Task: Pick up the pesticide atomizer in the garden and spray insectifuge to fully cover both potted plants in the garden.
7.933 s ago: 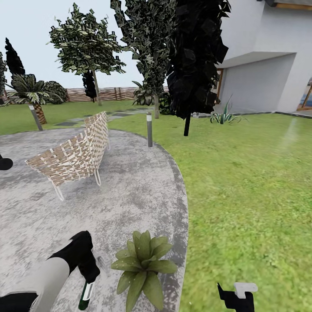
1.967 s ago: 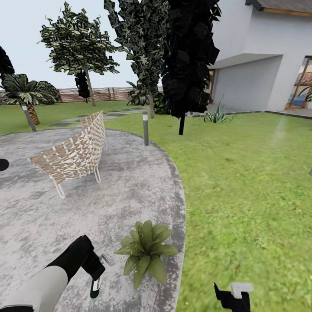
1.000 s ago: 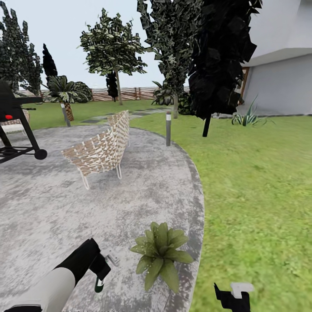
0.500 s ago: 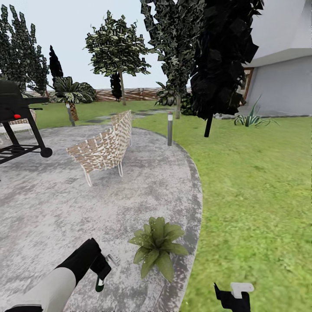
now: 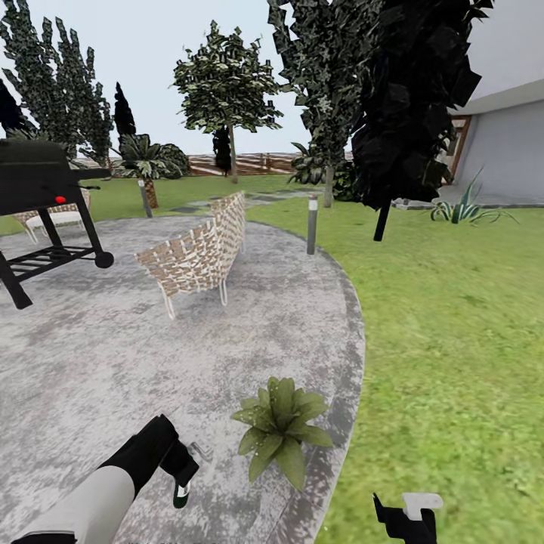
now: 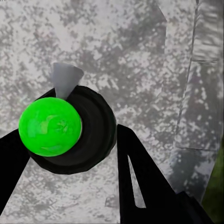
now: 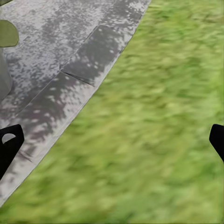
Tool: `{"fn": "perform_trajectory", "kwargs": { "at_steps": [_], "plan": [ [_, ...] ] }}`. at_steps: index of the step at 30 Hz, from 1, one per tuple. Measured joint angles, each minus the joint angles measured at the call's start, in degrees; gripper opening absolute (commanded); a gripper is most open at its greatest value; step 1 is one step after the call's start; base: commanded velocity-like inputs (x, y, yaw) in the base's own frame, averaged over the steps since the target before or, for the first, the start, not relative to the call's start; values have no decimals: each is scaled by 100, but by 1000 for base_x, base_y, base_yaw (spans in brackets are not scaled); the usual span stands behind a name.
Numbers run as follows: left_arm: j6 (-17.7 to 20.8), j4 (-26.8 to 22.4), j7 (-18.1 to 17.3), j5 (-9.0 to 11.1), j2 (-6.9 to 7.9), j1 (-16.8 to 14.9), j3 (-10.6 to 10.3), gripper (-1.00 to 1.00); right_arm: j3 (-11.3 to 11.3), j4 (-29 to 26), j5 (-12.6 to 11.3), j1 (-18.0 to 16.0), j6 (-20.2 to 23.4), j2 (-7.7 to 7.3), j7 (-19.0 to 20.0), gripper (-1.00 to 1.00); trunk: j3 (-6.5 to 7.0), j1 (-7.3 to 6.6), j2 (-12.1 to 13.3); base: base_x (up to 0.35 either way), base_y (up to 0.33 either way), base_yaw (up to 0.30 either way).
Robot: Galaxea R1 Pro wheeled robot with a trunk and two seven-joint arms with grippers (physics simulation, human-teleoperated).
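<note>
Your left gripper (image 5: 181, 474) is clamped on the slim dark green pesticide atomizer (image 5: 180, 495), just left of the low green-leaved potted plant (image 5: 281, 431) at the patio's near edge. If its nozzle points away from the leaves, the spray may land on the grey mottled paving (image 5: 113, 340) instead. Your right gripper (image 7: 112, 140) hangs spread wide and empty over the grass.

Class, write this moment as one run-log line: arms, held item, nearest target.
left gripper: shut on pesticide atomizer | right gripper: open over lawn | potted plant: on patio edge, beside atomizer
</note>
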Motion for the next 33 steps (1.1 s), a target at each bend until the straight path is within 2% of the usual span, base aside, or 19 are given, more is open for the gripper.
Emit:
{"fn": "perform_trajectory", "kwargs": {
  "at_steps": [1,3,6,11,23,25,28,31,33],
  "plan": [
    [-1,-4,0,81,6,0,-8,-100,1,0,0,0,2,0,0,100,0,0,0,0,0,15],
    [-5,-9,3,474,22,-3,43,-100,0,0,0,0,1,0,-1,100,0,0,0,0,0,6],
    [-27,-3,158,632,10,-1,64,-100,-2,0,0,0,2,0,-5,100,0,0,0,0,0,1],
    [-29,-2,435,659,9,0,59,-100,-3,0,0,0,8,-8,-14,100,0,0,0,11,0,0],
    [-35,79,478,639,17,0,40,-100,-9,0,-15,0,4,-19,-29,100,0,0,0,172,-75,0],
    [-55,93,489,637,50,0,38,-100,-12,0,-17,0,1,-24,-31,100,0,0,0,10,-5,0],
    [-309,142,480,640,138,5,64,-100,-6,0,-8,0,-1,-26,-32,100,0,0,0,2,-1,0],
    [-408,568,491,618,313,10,56,-100,-6,0,-6,0,-1,-26,-32,100,-1,0,0,0,0,0],
    [-445,928,500,640,372,9,58,-100,-9,0,-8,0,-1,-26,-32,100,0,0,0,0,0,0]
  ]
}}
